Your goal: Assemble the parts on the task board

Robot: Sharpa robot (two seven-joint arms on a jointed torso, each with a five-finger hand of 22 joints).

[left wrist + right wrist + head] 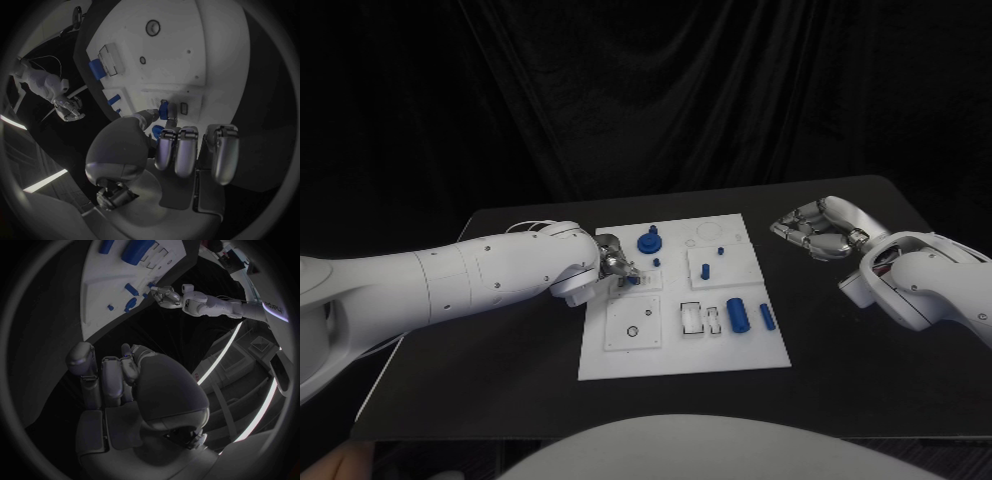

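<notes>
The white task board lies in the middle of the black table. My left hand hovers over the board's left half and pinches a small blue part just above the board, beside a small slot. A round blue part stands behind that hand. Two small blue pegs stand near the board's middle, and two blue cylinders lie at its right side. My right hand is off the board to the right with its fingers curled in.
White rectangular recesses and a round hole mark the board's near half. Bare black table lies around the board, and a dark curtain hangs behind it. My left forearm crosses the table's left side.
</notes>
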